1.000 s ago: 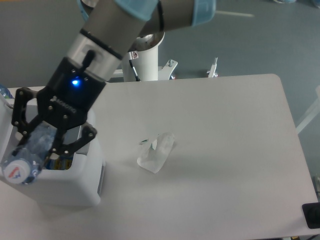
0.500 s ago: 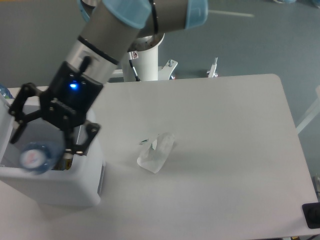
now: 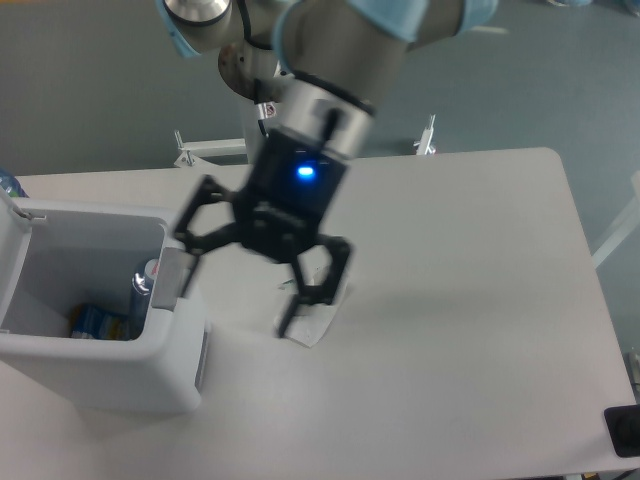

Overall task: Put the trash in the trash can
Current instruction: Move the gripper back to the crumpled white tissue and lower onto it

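The trash can [image 3: 110,375] stands at the table's left edge with its lid [image 3: 12,205] swung open. The bluish crushed bottle [image 3: 146,287] is inside it, leaning against the right wall, only its top showing. The white crumpled wrapper [image 3: 322,318] lies on the table right of the can. My gripper [image 3: 235,285] hangs open and motion-blurred high above the table between the can and the wrapper. Its right finger [image 3: 305,295] overlaps the wrapper's left part, and nothing is held between the fingers.
A blue and yellow item [image 3: 95,322] lies on the can's floor. The arm's white base post [image 3: 262,120] stands behind the table's far edge. A dark object [image 3: 624,430] sits at the front right corner.
The gripper opened over the can and the bottle dropped inside. The gripper then swung right, away from the can, and now hangs beside the wrapper.
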